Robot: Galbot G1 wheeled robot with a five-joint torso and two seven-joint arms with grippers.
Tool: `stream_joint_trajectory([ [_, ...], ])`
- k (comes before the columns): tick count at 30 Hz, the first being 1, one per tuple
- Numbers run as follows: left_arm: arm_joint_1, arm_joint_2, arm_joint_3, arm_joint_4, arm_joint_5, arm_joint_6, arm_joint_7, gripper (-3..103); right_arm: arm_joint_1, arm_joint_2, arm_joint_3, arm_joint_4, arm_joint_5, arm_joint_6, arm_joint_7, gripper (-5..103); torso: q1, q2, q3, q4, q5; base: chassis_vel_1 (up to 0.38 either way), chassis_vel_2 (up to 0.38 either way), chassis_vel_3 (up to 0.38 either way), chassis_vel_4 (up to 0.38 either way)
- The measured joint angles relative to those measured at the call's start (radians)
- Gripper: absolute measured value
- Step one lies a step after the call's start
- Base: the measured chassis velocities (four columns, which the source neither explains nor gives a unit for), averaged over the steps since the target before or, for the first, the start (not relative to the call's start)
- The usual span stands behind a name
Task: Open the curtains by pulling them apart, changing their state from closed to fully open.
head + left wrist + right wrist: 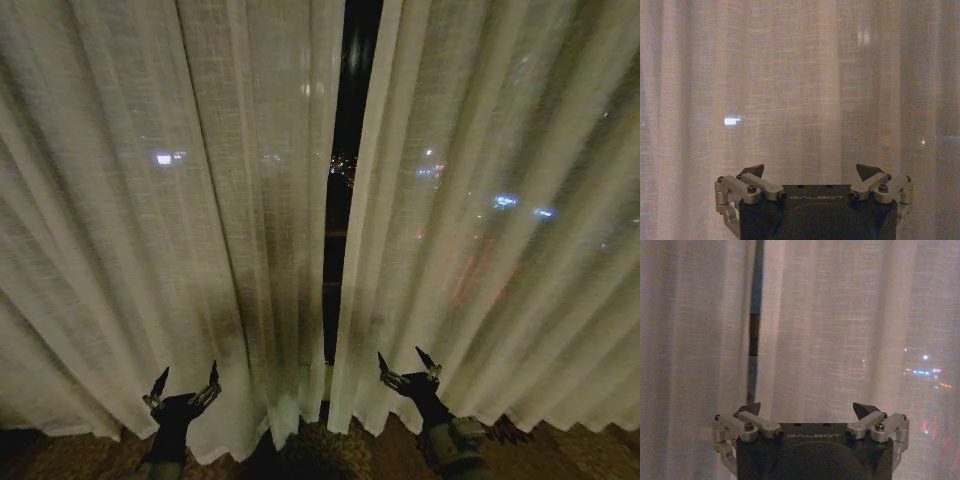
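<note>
Two sheer off-white pleated curtains hang before me, the left panel (170,200) and the right panel (490,200), with a narrow dark gap (345,150) between them. My left gripper (186,380) is open, low in front of the left panel, with nothing between its fingers. My right gripper (408,364) is open too, low before the right panel's inner edge. The left wrist view has the open left gripper (810,172) facing the left panel (800,90). In the right wrist view the open right gripper (807,410) faces the right panel (840,330), the gap (755,330) just beside it.
City lights glow through the fabric from a dark window behind. A patterned brown carpet (340,450) lies under the curtain hems.
</note>
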Motion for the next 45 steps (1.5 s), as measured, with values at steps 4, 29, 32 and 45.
stream_joint_trajectory([
  [4,-0.003,0.003,-0.002,0.001,0.001,0.001,0.0,100,0.002,-0.003,-0.003,-0.014,-0.009,-0.019,-0.024,100,0.0,0.0,0.0,-0.0002,0.0002,0.0,0.0,0.0,0.0],
  [29,-0.008,-0.018,-0.017,0.01,0.003,0.004,-0.002,100,0.023,-0.046,-0.043,-0.039,0.016,-0.023,-0.039,100,0.001,-0.001,0.0,-0.0001,0.0003,-0.063,0.063,0.057,-0.058],
  [32,-0.006,-0.017,-0.018,0.005,0.002,0.009,-0.005,100,0.033,-0.057,-0.056,-0.036,0.055,-0.041,-0.032,100,0.001,-0.001,0.001,-0.0001,0.0003,-0.086,0.099,0.116,-0.136],
  [45,-0.014,0.009,-0.016,0.003,0.016,0.033,-0.013,100,0.115,-0.134,-0.179,-0.036,0.194,-0.188,0.098,100,0.0,0.0,0.0,-0.0001,0.0001,-0.008,0.011,0.008,-0.009],
])
